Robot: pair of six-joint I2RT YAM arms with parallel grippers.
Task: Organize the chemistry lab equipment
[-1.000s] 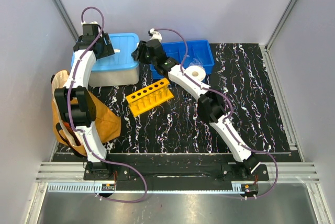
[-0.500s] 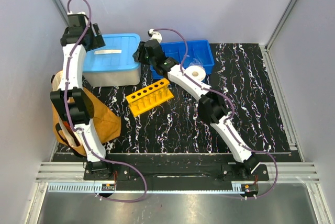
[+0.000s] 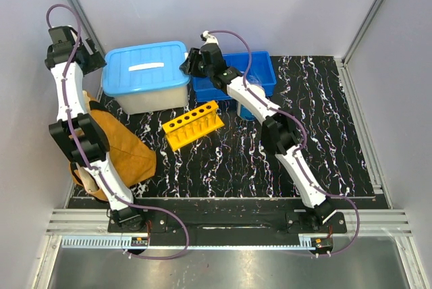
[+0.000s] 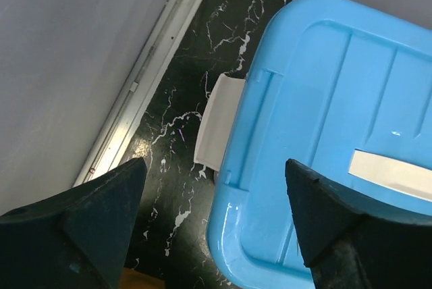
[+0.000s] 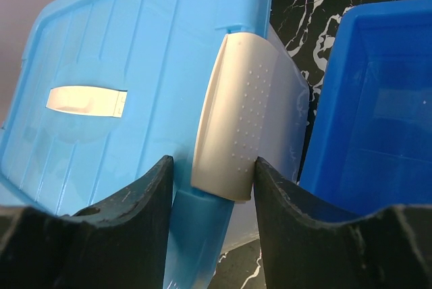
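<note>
Item one, my left gripper: raised at the far left of the black white-veined marble-pattern table, over the left end of the clear plastic storage box with a light blue lid. Jaws wide apart, nothing between them but air; beneath the gap lie the lid's corner and the box's left white latch, neither touched. Item two, my right gripper: set at the box's right end, jaws about half open and astride the right white dimpled latch. One finger looks to lie against the latch's edge; a strip of blue lid shows between the latch and the other finger, so I cannot call it a firm clamp. Item three, deep blue open plastic bin: just beside the box's right end, behind my right forearm. Item four, yellow plastic test-tube rack with six round holes: on the table in front of the box, set at a slant, well apart from both grippers; whether its holes hold tubes I cannot tell. Item five, big tan-yellow bag: at the table's left edge, near my left arm.
</note>
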